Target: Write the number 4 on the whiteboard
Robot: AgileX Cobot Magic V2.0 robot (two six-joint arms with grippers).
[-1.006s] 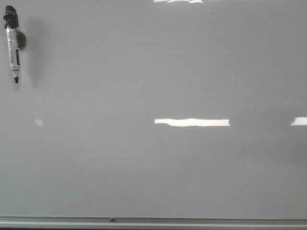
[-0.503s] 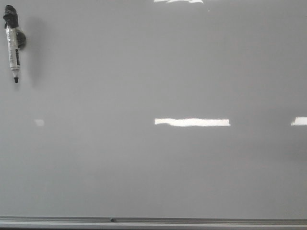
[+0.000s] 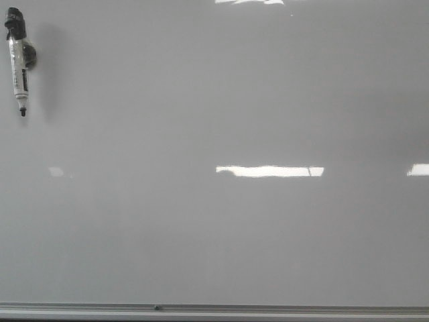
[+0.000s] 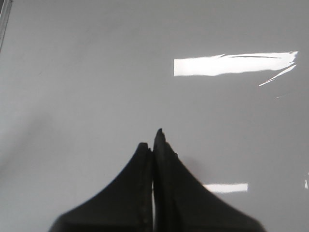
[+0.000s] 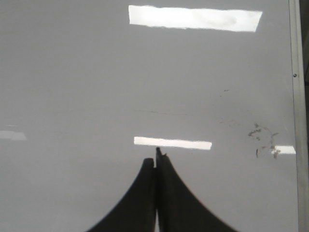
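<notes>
The whiteboard (image 3: 214, 228) fills the front view, glossy and pale grey, and no number 4 shows on it in any view. A white-and-black marker pen (image 3: 19, 64) hangs tip down in a dark clip at the board's upper left. Neither gripper appears in the front view. In the left wrist view my left gripper (image 4: 153, 142) is shut with nothing between its black fingers, facing bare board. My right gripper (image 5: 155, 162) is likewise shut and empty in the right wrist view, also facing bare board.
A thin metal frame edge (image 3: 214, 310) runs along the board's bottom. The right wrist view shows a metal side edge (image 5: 298, 121) and faint dark smudges (image 5: 263, 137) near it. Bright light reflections (image 3: 268, 171) lie across the board.
The right end of the bright reflection bar has altered slightly. The marker pen and the board have not moved.
</notes>
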